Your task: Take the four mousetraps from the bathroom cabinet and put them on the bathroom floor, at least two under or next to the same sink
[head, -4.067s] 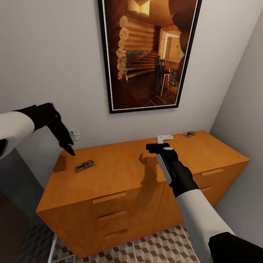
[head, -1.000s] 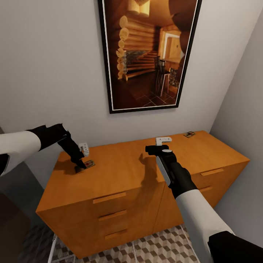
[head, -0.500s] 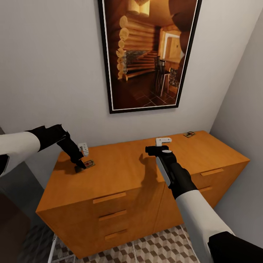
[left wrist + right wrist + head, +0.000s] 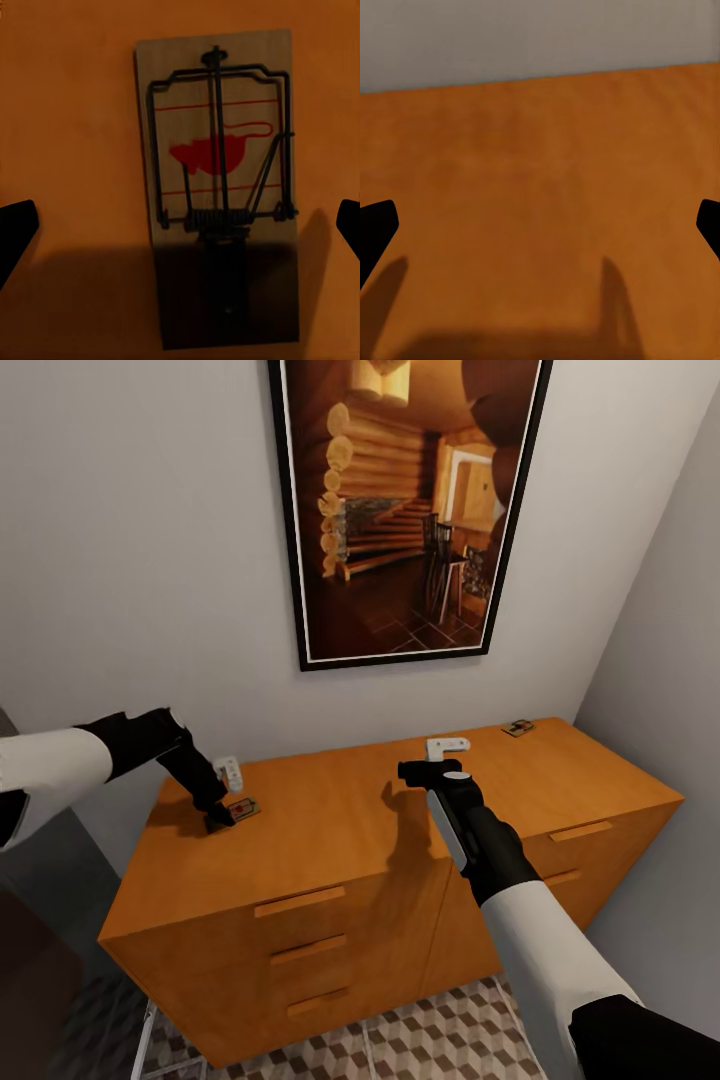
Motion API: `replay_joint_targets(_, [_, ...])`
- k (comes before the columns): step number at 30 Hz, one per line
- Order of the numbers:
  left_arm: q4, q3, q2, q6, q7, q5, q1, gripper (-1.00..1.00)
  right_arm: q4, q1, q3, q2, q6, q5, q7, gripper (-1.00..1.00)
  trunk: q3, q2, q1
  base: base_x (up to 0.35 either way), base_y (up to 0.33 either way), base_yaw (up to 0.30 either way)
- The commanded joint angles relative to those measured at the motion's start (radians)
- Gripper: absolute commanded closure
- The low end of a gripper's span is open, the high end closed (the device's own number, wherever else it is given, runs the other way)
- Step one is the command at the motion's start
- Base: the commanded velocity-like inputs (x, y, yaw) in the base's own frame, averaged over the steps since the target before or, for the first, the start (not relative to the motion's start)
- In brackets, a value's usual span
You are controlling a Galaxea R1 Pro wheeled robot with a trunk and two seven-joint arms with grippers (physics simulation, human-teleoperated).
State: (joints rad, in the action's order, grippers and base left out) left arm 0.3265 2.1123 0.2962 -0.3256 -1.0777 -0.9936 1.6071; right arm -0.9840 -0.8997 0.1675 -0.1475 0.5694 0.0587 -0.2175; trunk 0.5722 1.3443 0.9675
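Observation:
One mousetrap (image 4: 243,809), a tan board with a dark wire bar and a red mark, lies on the left part of the orange-brown cabinet (image 4: 330,840) top. My left gripper (image 4: 216,819) hangs right over it, open. In the left wrist view the mousetrap (image 4: 217,180) lies between the two fingertips (image 4: 15,229), untouched. A second mousetrap (image 4: 517,728) rests at the cabinet's far right back corner. My right gripper (image 4: 425,768) hovers open above the middle of the cabinet top (image 4: 540,165), with nothing between its fingers (image 4: 375,225).
A large framed picture (image 4: 410,510) hangs on the wall behind the cabinet. A grey wall (image 4: 670,690) closes the right side. Cube-patterned bathroom floor (image 4: 430,1045) shows in front of the drawers. A thin metal frame (image 4: 148,1040) stands at the lower left.
My left gripper has come down and to the right from above the cabinet's left corner to the mousetrap. In the last second it barely shifted. The right arm has stayed nearly still.

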Motion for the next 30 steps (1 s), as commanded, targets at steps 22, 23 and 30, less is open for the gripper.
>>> replay_joint_targets(22, [0.003, 0.005, -0.008, -0.009, 0.040, -0.035, -0.014, -1.00, 0.000, -0.001, 0.002, 0.000, 0.004, 0.007, -0.008, -1.00, 0.001, 0.001, 0.000, 0.000, 0.000, 0.000])
replay_joint_targets(23, [0.003, 0.005, -0.008, -0.009, 0.040, -0.040, -0.015, -1.00, 0.000, -0.001, 0.002, 0.000, 0.004, 0.007, -0.008, -1.00, 0.001, 0.001, 0.000, 0.000, 0.000, 0.000])
replay_joint_targets(30, [0.003, 0.005, -0.009, -0.009, 0.041, -0.048, -0.017, 1.00, 0.001, -0.001, 0.002, 0.002, 0.004, 0.006, -0.008, -1.00, 0.001, 0.001, 0.000, 0.000, 0.000, 0.000])
